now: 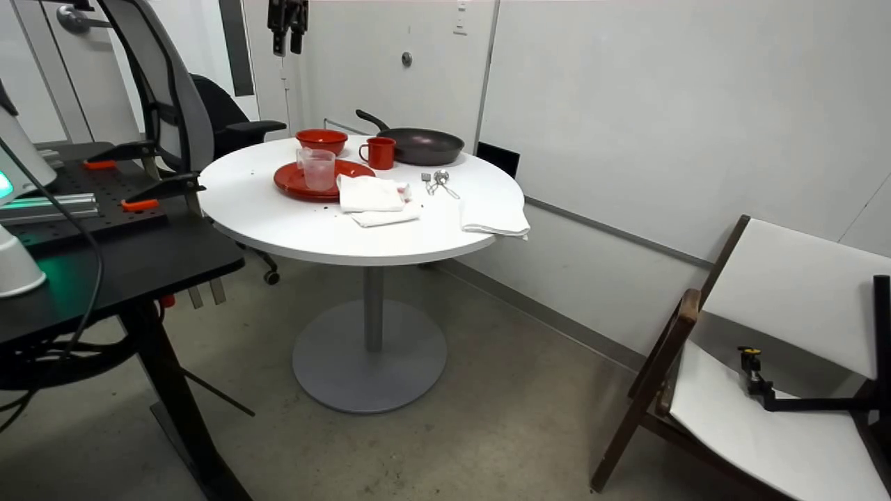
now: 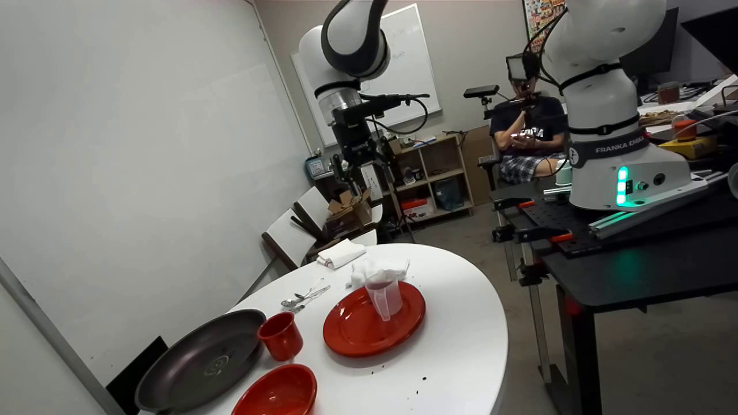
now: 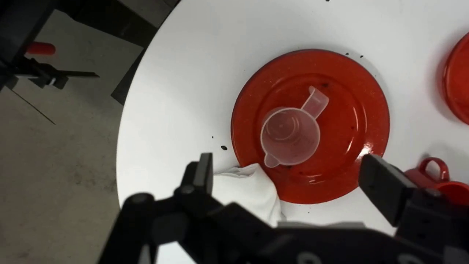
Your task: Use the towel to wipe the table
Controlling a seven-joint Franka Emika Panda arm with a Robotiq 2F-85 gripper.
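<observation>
Laid out for a wipe that looks not yet begun

In an exterior view, read the white-topped table (image 1: 299, 226) as a dial with twelve at its far edge. At one o'clock, near the rim, sits the frying pan (image 1: 421, 145), probably parked there to leave the near side free. The red plate (image 3: 339, 121) lies between the centre and ten o'clock. The towel (image 1: 374, 196), which I take to be the bunched white cloth, rests about the centre, at the plate's four o'clock; its loose heap should give a pinch plenty to catch. A folded cloth (image 1: 495, 219) at four o'clock slightly overhangs the edge, perhaps a spare set aside. High overhead, the gripper (image 1: 287, 49) holds nothing, its jaws spread wide, presumably to straddle the towel. A clear cup (image 3: 289, 137) stands on the plate, likely to keep it off the surface. Dark specks (image 3: 224, 147) lie just off the plate's rim, at half past eight and one o'clock in the wrist view: presumably what needs wiping.
</observation>
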